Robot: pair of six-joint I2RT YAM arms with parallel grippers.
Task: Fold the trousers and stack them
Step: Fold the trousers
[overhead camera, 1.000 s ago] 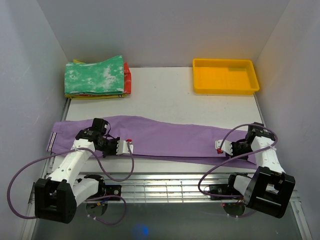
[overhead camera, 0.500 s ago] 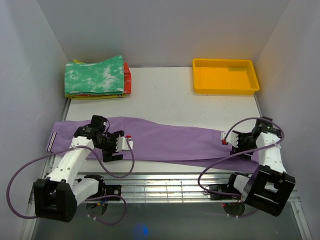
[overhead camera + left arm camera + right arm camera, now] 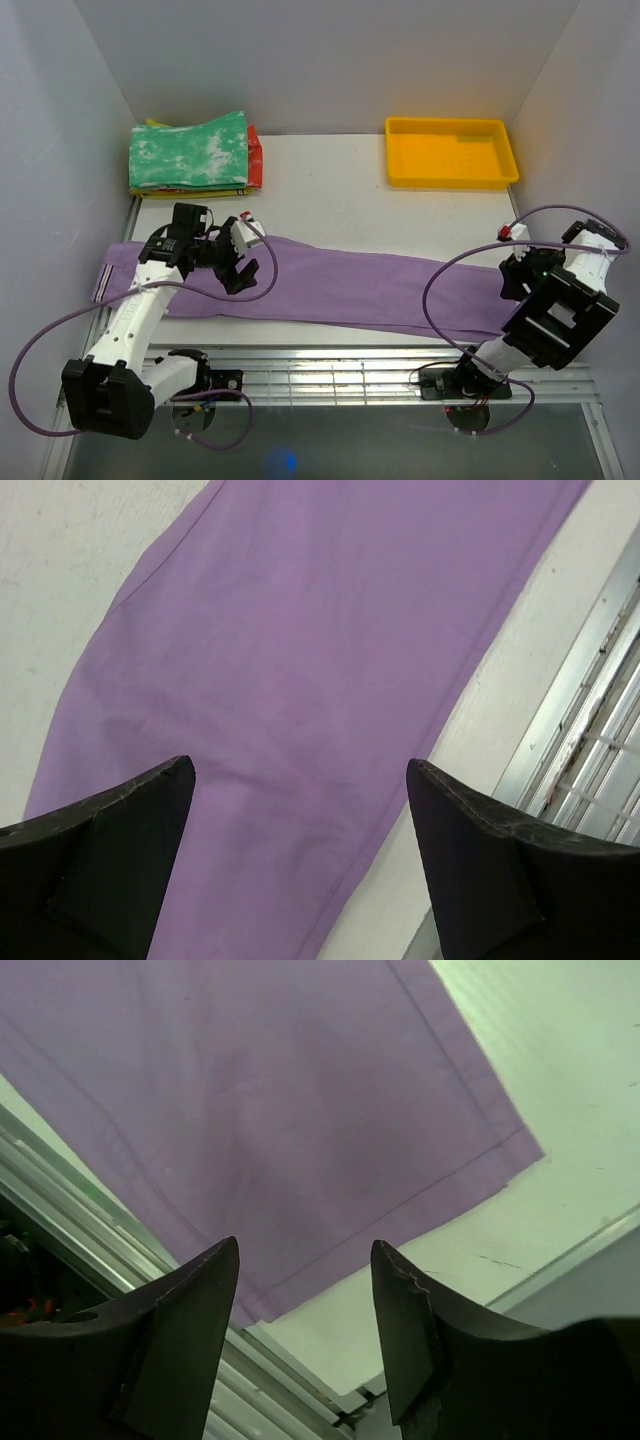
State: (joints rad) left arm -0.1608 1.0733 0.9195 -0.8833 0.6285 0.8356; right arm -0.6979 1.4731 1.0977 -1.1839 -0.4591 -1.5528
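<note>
As the left gripper hangs: jaws wide apart, nothing between them, well above the trousers towards their waistband end.
Right gripper: jaws parted, empty, over the hem end.
Trousers: flat on the table, near its front edge, long axis running left to right under both arms.
Nearer arm: left for the waistband, right for the hems; each end probably suits its own side's gripper.
</note>
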